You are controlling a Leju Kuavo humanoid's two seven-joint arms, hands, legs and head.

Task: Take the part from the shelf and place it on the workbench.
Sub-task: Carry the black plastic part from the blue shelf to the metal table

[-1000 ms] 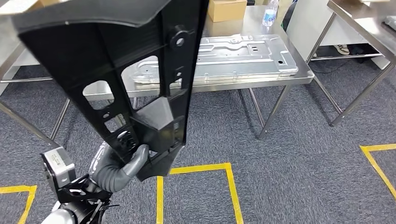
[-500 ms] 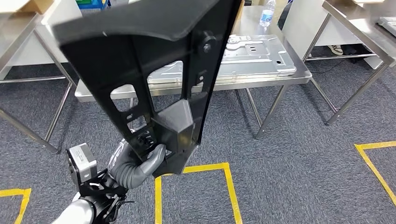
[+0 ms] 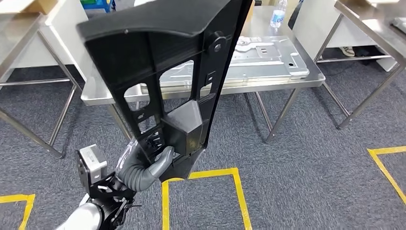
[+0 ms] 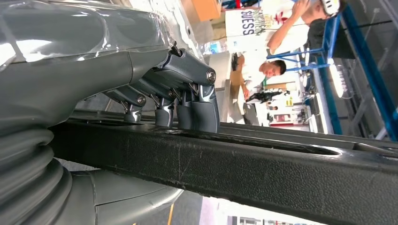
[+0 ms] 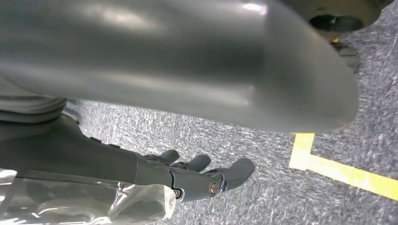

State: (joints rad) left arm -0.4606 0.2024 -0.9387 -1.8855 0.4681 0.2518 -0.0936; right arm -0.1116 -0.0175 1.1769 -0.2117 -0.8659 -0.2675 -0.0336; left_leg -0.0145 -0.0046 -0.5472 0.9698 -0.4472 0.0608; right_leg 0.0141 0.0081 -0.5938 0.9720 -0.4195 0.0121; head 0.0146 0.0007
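A large black plastic part (image 3: 167, 72) with ribs and cut-outs stands upright close in front of the head camera. My left hand (image 3: 143, 167) grips its lower end, thumb on the near face. In the left wrist view the fingers (image 4: 187, 93) wrap over the black part's edge (image 4: 263, 168). Behind it stands the steel workbench (image 3: 268, 84), carrying a flat silver metal panel (image 3: 261, 60). My right hand (image 5: 197, 180) hangs over the grey carpet with its fingers apart and nothing in it.
A water bottle (image 3: 278, 13) stands at the workbench's far side. More steel tables stand at the left (image 3: 24, 28) and right (image 3: 378, 24). Yellow tape lines (image 3: 203, 175) mark the carpet. People (image 4: 263, 68) are near blue racks in the left wrist view.
The background has hardly shifted, so the camera has hardly moved and the workbench sits about where it was. The black part and my left hand lie further right in the picture, still gripped.
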